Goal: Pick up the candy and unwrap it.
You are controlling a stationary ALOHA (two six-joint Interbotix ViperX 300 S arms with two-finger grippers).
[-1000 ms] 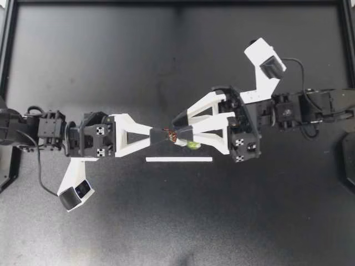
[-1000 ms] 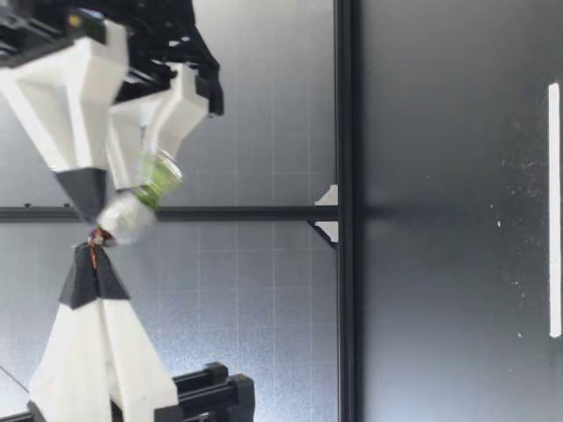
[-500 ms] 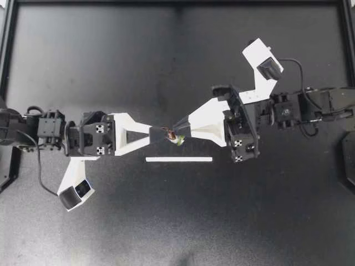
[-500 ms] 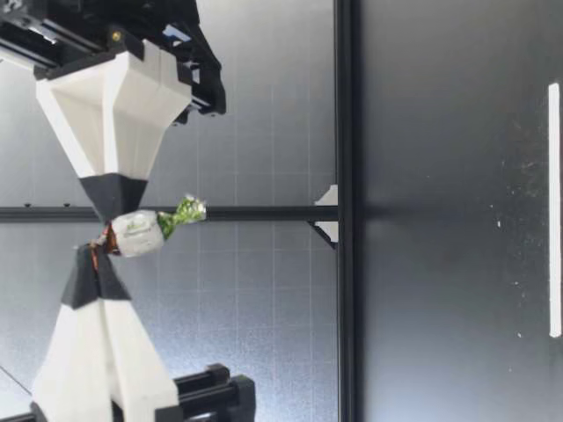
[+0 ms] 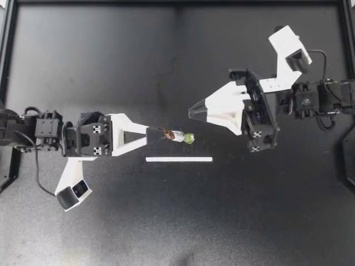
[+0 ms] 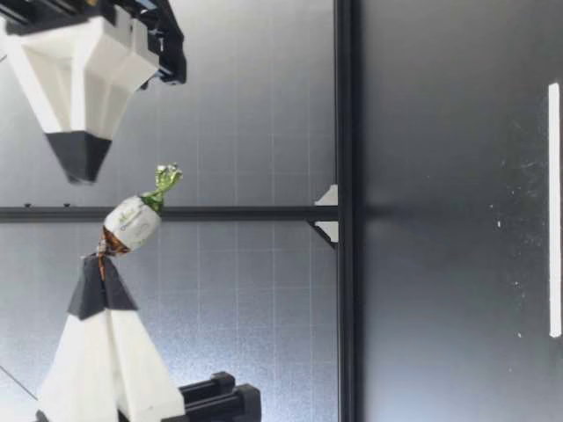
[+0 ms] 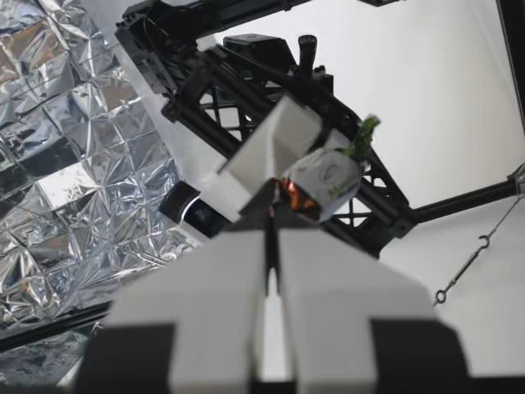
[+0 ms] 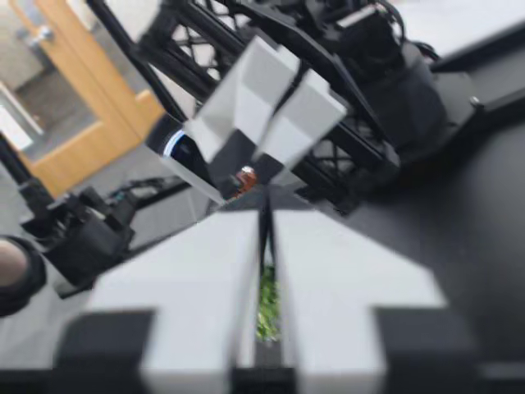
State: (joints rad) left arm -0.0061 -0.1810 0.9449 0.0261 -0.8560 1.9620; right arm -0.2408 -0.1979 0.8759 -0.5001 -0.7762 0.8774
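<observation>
My left gripper [image 5: 158, 132] is clamped on the brown twisted end of the candy [image 5: 178, 136] and holds it in the air above the dark worktop [image 5: 111, 66], green twist pointing away. A white strip [image 5: 178, 159] lies on the worktop nearby. My right gripper [image 5: 191, 112] hovers apart from the candy, fingers together, empty.

— How many grippers do we count?
— We count two: our left gripper [image 5: 157, 131] and our right gripper [image 5: 191, 112].
— And sweets?
— We find one candy [image 5: 178, 136], just the one.
— Cameras on our wrists?
— Two again: our left wrist camera [image 5: 72, 194] and our right wrist camera [image 5: 291, 50].
— What else do we tally?
— One white strip [image 5: 179, 159], lying on one table [image 5: 111, 55].
</observation>
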